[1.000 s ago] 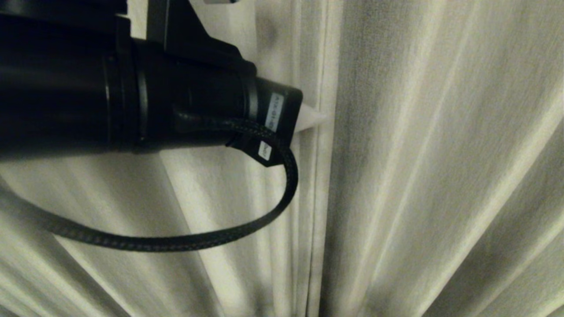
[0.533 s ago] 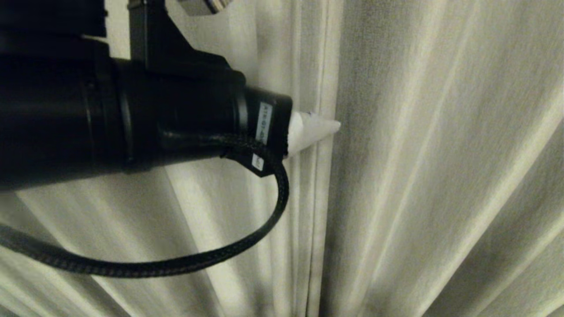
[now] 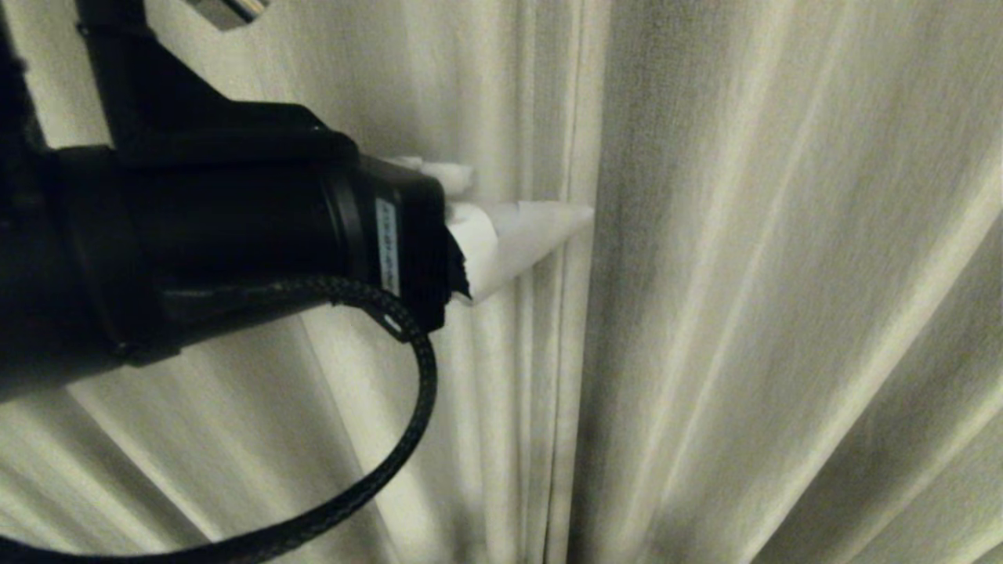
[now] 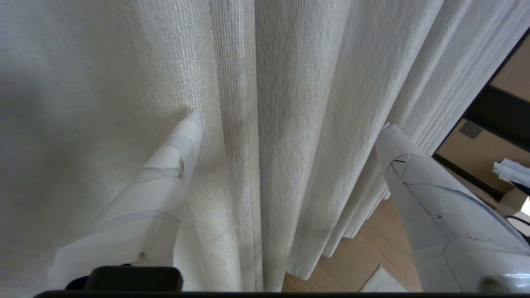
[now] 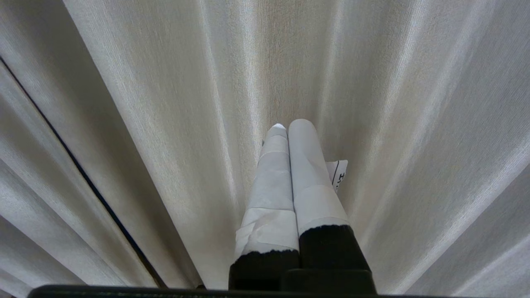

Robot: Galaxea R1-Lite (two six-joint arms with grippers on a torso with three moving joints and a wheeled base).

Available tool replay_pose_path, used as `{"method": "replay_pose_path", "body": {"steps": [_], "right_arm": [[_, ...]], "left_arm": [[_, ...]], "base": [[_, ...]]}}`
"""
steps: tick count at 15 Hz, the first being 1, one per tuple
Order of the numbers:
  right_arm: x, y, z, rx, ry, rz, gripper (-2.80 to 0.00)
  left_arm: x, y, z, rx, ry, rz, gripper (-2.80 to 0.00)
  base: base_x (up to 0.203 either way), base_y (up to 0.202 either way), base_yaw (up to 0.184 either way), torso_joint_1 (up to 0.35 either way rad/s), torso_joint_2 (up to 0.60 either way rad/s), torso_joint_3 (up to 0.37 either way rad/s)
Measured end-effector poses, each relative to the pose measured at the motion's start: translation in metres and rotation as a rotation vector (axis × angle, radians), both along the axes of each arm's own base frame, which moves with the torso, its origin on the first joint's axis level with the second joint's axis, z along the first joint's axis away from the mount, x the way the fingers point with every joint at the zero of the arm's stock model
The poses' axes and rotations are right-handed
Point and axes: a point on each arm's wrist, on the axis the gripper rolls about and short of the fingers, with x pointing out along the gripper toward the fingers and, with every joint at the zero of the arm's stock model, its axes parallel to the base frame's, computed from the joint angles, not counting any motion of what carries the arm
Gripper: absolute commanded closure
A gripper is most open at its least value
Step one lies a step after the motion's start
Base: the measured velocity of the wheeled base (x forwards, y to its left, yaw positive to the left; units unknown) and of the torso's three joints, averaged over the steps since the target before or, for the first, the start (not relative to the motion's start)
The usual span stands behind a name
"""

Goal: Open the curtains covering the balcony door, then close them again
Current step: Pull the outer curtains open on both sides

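Observation:
The curtains (image 3: 783, 282) hang drawn together, two cream pleated panels meeting at a vertical seam (image 3: 581, 329). They hide the balcony door. My left gripper (image 3: 529, 192) reaches in from the left, one white taped fingertip (image 3: 576, 213) at the left panel's hemmed edge. In the left wrist view the left gripper (image 4: 290, 125) is wide open. Several folds of curtain (image 4: 265, 136) lie between its fingers, unpinched. My right gripper (image 5: 285, 124) is shut and empty, pointing at the right panel (image 5: 393, 124); it is out of the head view.
A black cable (image 3: 392, 462) loops under the left arm. Past the curtain's lower hem the left wrist view shows wooden floor (image 4: 364, 256), a dark bar (image 4: 497, 111) and a cardboard box (image 4: 513, 200). A thin dark gap (image 5: 83, 178) runs between the panels.
The left gripper's fingers have spread apart in front of the curtain edge. The arm has drawn back to the left. The curtains hang as before.

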Motion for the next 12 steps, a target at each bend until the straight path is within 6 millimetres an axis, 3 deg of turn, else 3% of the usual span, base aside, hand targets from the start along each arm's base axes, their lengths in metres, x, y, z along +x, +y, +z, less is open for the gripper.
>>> {"method": "replay_pose_path", "body": {"steps": [6,12], "right_arm": [[0.0,0.0,0.0,0.0,0.0,0.0,0.0],[0.0,0.0,0.0,0.0,0.0,0.0,0.0]], "left_arm": [[-0.001,-0.001,0.0,0.0,-0.001,-0.005,-2.8],[0.023,-0.016,0.009,-0.012,-0.011,0.045,-2.8]], "base": [[0.0,0.0,0.0,0.0,0.0,0.0],[0.0,0.0,0.0,0.0,0.0,0.0]]}}
